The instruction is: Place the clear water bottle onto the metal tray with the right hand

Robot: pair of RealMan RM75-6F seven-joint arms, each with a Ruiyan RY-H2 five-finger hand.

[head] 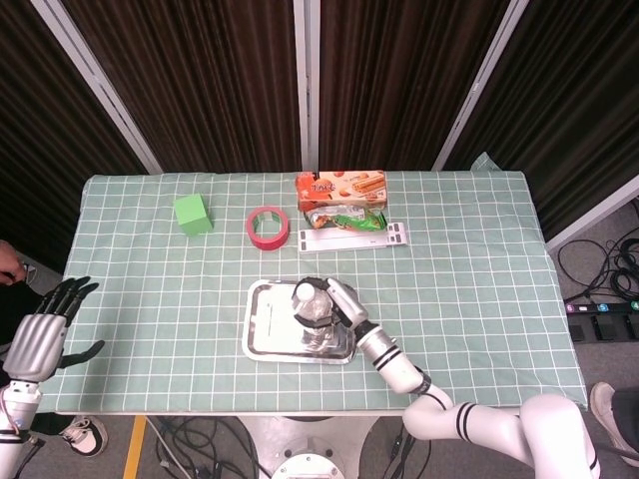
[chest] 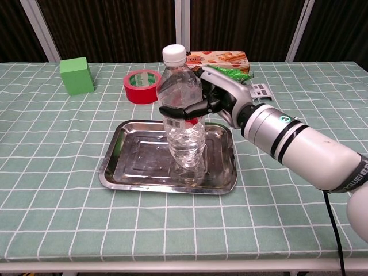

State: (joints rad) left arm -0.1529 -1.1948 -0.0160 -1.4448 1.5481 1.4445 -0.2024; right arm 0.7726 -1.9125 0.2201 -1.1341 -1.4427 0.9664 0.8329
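Note:
The clear water bottle (chest: 183, 123) with a white cap stands upright on the metal tray (chest: 138, 164), its base on the tray's right half. My right hand (chest: 215, 100) grips the bottle around its middle, fingers wrapped across the front. From above, the bottle (head: 310, 304) and right hand (head: 344, 307) sit over the tray (head: 268, 324). My left hand (head: 45, 324) hangs open off the table's left edge, holding nothing.
A red tape roll (chest: 142, 86) and green block (chest: 76, 75) lie behind the tray to the left. A snack box (chest: 221, 58), a green packet (chest: 233, 70) and a white strip (chest: 261, 89) sit behind the right hand.

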